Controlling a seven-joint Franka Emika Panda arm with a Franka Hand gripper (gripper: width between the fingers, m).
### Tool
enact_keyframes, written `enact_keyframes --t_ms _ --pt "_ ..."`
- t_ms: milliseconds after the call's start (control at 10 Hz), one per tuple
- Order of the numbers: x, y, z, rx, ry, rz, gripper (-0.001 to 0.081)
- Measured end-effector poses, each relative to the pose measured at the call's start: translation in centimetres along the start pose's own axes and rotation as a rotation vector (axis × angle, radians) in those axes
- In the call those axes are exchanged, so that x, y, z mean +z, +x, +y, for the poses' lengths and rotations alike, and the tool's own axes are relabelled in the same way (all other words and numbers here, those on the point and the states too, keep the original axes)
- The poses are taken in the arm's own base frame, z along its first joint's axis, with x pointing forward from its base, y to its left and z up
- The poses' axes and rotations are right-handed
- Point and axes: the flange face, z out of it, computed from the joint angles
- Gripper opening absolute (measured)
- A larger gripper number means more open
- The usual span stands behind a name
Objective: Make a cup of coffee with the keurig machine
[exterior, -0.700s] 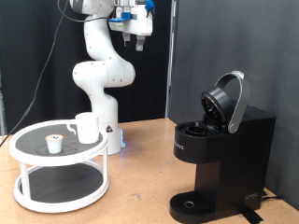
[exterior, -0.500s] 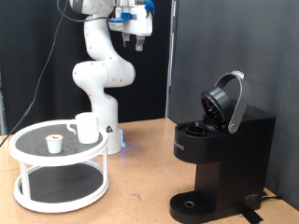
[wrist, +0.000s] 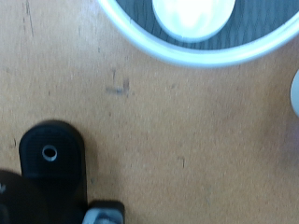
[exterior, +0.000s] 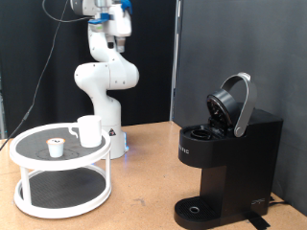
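The cup (exterior: 89,130), a small white mug, stands on the top tier of a white round stand (exterior: 29,156). In the wrist view it appears from above as a round white shape, the cup (wrist: 192,13), inside the stand's rim (wrist: 140,42). The keurig machine (exterior: 228,158) stands at the exterior view's right, black, with its domed lid (exterior: 233,103) raised. Its round drip base (wrist: 51,163) shows in the wrist view. My gripper (exterior: 119,38) hangs high at the exterior view's top, far above the stand, with nothing visible between its fingers.
A tiny white pod with a small dark mark on its top (exterior: 57,146) lies on the stand beside the cup. The white arm's base (exterior: 107,115) rises just behind the stand. A black curtain backs the wooden table (exterior: 144,182).
The hand has swung towards the exterior view's left along the top of the picture. Cup, pod and machine have not moved.
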Motion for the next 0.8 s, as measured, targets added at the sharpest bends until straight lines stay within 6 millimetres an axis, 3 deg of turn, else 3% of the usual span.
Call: enact_keyframes --t_ms 200,500,800 --pt "-0.3 2.1 -1.3 -0.001 0.005 -0.004 0.0734" --pt "-0.1 2.7 -1.7 0.004 0.001 -0.010 0.0734" --pt "0.2 6.9 -3.8 0.016 0.007 0.007 0.0734"
